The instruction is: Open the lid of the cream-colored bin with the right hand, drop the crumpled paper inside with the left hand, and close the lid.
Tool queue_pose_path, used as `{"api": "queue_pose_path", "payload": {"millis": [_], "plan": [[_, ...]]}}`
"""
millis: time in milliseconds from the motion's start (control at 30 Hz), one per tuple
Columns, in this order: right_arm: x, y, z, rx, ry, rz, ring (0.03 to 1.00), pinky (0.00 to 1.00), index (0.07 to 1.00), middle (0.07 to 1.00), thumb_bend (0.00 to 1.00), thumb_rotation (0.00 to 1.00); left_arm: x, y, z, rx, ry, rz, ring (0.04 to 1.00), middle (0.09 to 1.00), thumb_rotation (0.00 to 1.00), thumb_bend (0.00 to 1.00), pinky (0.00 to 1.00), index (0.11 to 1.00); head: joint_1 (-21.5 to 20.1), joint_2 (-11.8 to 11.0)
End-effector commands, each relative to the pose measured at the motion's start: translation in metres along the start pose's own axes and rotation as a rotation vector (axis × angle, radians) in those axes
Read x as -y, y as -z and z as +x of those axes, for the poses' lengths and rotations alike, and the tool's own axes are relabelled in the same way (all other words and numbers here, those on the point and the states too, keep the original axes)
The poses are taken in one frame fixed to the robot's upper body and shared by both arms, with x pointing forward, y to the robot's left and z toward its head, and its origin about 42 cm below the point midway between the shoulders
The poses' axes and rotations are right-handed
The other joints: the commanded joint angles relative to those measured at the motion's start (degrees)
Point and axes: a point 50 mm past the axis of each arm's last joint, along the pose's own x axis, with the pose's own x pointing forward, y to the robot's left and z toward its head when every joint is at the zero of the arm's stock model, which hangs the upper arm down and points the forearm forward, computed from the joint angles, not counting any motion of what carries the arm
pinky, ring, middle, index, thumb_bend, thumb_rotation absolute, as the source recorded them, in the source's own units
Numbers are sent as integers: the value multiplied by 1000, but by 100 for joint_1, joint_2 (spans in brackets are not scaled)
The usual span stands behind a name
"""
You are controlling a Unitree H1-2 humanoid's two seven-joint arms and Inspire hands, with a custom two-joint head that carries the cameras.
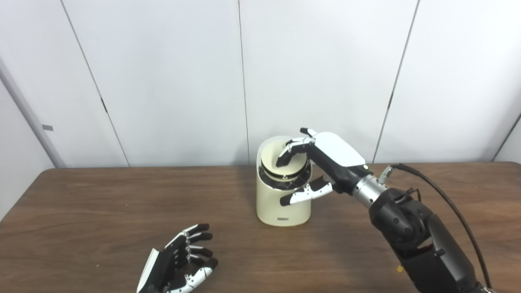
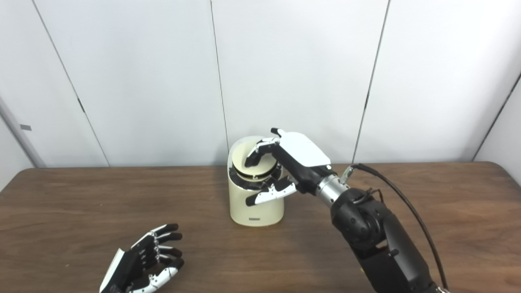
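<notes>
A cream-colored bin (image 1: 272, 203) stands on the brown table, near the back at the middle. Its round lid (image 1: 269, 158) is tilted, with a dark gap showing at the front of the rim. My right hand (image 1: 325, 160) reaches over the bin from the right; its fingertips (image 1: 283, 159) rest on the lid and the thumb (image 1: 303, 195) hangs in front of the bin wall, so it grips nothing. My left hand (image 1: 183, 260) lies at the front left, palm facing right, fingers apart and empty. No crumpled paper shows in either view.
The brown table (image 1: 101, 203) runs across the whole width, backed by a white panelled wall (image 1: 171, 81). A black cable (image 1: 443, 199) loops over my right forearm.
</notes>
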Motion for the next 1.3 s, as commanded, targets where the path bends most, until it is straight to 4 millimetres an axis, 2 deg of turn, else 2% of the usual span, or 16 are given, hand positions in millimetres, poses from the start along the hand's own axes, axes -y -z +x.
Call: {"api": "queue_pose_path", "payload": {"millis": [0,300,567,667,767,1133,1267], "plan": [[13,-7,4,50,26,-49,832,976,613,622,690,425,-2,-10,1,40,-5,10,620,759,85,517,505,808,7,3],[7,-6,2,62,-11,-111,830,967,614,615,698,407,-1,-12,0,45,-5,12,615,755,113,528,502,802,38,61],[2,-1,-2,108,-39,-287,803,925,590,595,742,392,-2,-14,0,44,-6,10,614,751,96,526,505,801,55,132],[-2,2,-3,110,-52,-346,798,927,576,588,764,387,-2,-16,-1,44,-8,14,612,751,116,534,498,796,71,159],[-4,3,-4,78,-92,-381,810,987,583,592,761,410,-2,-16,-2,40,-9,10,611,751,127,536,498,796,77,189],[-5,3,-6,53,-118,-374,803,957,598,610,754,409,-6,-18,-1,35,-12,7,609,751,97,526,505,796,58,205],[-1,3,-7,51,-73,-296,789,916,596,608,738,420,-6,-19,0,35,-12,3,610,752,84,528,504,794,70,182]]}}
